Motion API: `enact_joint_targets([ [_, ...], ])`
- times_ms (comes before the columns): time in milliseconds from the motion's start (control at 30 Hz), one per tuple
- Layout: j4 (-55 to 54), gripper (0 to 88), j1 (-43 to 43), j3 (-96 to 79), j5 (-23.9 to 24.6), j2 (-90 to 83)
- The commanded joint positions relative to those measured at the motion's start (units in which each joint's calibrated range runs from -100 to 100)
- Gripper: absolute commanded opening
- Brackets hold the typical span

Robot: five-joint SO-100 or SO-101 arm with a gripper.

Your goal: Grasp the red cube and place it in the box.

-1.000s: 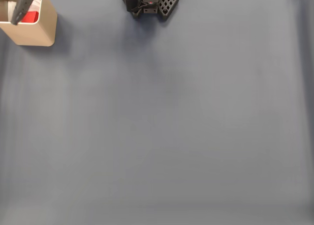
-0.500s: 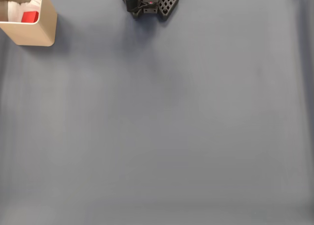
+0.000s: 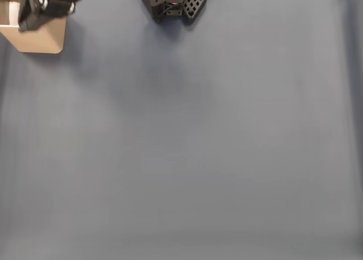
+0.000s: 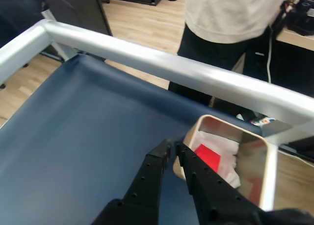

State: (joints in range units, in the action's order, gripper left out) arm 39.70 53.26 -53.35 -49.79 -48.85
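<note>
Inside the box (image 4: 248, 159), on its white padding, lies the red cube (image 4: 208, 156), flat on 1 face and touching nothing but the padding. That is where the task wants it, so I judge the placing done. The box sits in the far corner of the blue table (image 4: 73, 137), close against the silver rail (image 4: 162, 63); in the fixed view the box (image 3: 39, 40) is at the top left edge, half covered by the dark arm (image 3: 48, 5) hanging over it.

The gripper (image 4: 173, 149) hangs above the table just outside the near wall of the box, and its 2 black fingers (image 4: 152, 173) lie nearly together with only a thin slit between them and nothing held. It reads as closed and empty. That position makes sense to me: off to the side of the box, the fingers cannot knock the cube or catch the rim on the way home.

Beyond the rail stands a person (image 4: 230, 19) in a pale top and dark trousers. At the top of the fixed view the arm's black base (image 3: 173, 2) sits at the table edge.
</note>
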Motion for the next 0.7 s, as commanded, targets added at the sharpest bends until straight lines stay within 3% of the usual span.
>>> enact_joint_targets([
  [0,-1.0,0.0,-5.3,4.6,-0.6,0.8],
  [667,0.0,0.0,-29.6,7.5,-1.0,2.6],
])
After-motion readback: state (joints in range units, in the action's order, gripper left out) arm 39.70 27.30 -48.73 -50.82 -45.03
